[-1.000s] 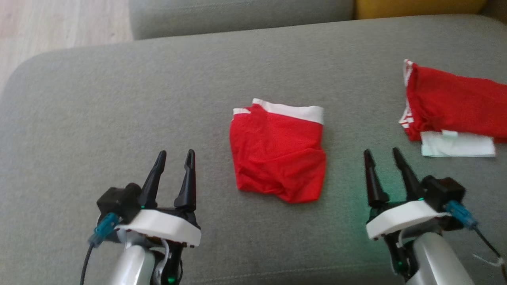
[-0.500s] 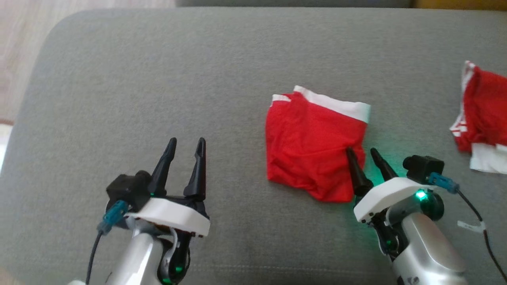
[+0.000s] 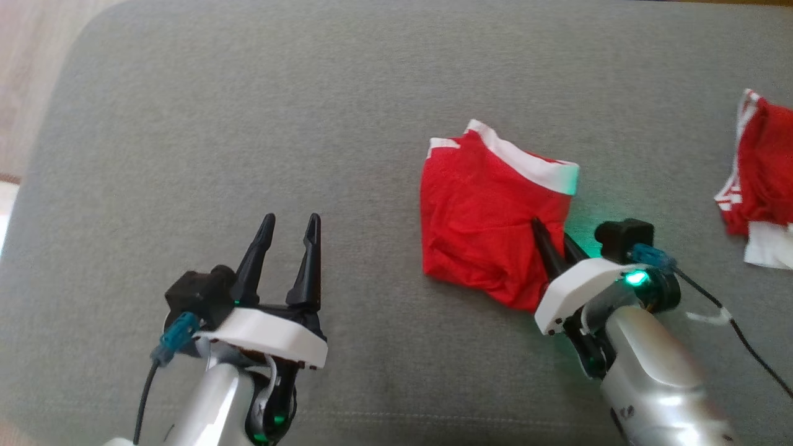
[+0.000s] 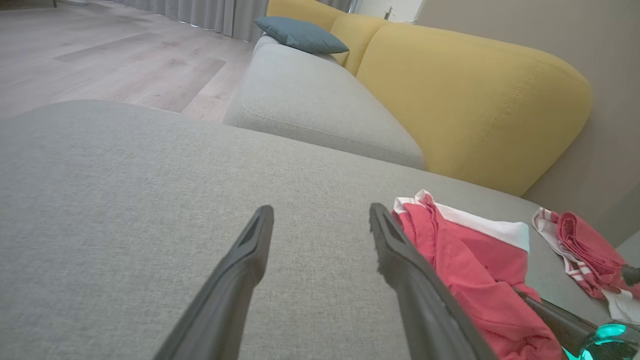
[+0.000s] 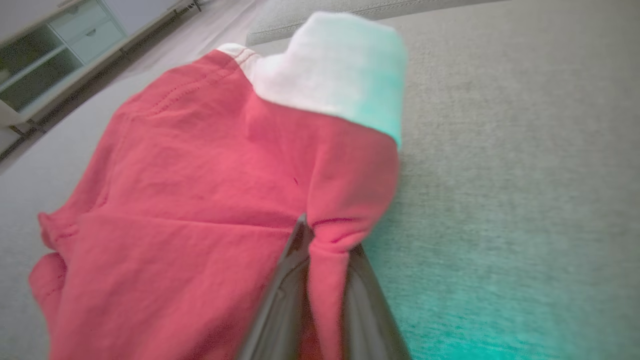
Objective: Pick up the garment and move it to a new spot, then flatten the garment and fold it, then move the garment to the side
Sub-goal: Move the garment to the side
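Right gripper (image 3: pixel 551 230): nipped tight on a raised fold at the right edge of the red shorts (image 3: pixel 483 217), folded and lying mid-right on the grey cushion (image 3: pixel 248 124); left gripper (image 3: pixel 291 218): spread, bare, well apart from the cloth; judged best to lift slowly with both layers caught, carry low, and stop short of the other red garment (image 3: pixel 759 167).

The left gripper (image 4: pixel 321 210) is seen with its fingers spread wide above the grey cushion (image 4: pixel 125 200). A red garment (image 4: pixel 475 270) with a white band is laid just beside one finger. A second red cloth (image 4: pixel 585 250) is seen farther off, below a yellow sofa back (image 4: pixel 475 100).
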Tool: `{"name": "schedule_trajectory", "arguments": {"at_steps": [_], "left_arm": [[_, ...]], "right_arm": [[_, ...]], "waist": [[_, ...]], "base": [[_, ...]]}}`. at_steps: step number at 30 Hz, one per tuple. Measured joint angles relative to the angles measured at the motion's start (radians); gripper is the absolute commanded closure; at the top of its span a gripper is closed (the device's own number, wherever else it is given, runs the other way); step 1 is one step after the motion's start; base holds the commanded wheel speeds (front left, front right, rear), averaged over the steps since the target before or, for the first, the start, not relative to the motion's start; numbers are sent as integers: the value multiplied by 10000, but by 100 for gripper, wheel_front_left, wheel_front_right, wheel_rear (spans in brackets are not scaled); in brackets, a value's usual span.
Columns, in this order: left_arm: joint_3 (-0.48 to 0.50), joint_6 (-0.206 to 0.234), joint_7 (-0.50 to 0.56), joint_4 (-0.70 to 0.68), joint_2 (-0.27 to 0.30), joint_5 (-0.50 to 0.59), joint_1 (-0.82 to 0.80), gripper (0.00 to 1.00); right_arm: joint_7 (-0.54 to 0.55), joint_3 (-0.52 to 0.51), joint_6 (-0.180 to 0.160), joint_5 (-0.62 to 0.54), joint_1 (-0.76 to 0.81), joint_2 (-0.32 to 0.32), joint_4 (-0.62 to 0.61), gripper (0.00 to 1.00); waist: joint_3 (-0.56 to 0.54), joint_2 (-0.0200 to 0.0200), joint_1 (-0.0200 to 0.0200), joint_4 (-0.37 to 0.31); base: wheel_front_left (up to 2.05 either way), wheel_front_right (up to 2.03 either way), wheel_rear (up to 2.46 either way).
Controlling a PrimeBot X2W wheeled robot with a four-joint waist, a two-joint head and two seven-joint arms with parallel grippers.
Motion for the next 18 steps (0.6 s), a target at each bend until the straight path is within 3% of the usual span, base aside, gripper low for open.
{"name": "schedule_trajectory", "arguments": {"at_steps": [6,10,15,16,18], "left_arm": [[38,-10,0,-10,2,0,-9,0],[82,-12,0,-46,2,2,-29,0],[219,-31,0,-132,2,17,-287,0],[217,-65,0,-148,0,84,-453,0],[196,-109,0,-146,0,115,-638,0]], "right_arm": [[-291,481,0,-1501,-408,-408,132,100],[-192,1204,0,-2086,-848,-1315,-368,100],[443,2282,0,-1965,-1672,-3012,-1400,100],[727,2640,0,-1567,-2004,-3827,-1745,100],[965,2959,0,-1198,-2308,-4665,-1946,100]], "waist": [[-113,0,0,-471],[-156,0,0,-974],[-31,0,0,-1663],[118,0,0,-1909],[347,0,0,-2084]], "base": [[0,0,0],[0,0,0],[0,0,0],[0,0,0],[0,0,0]]}}
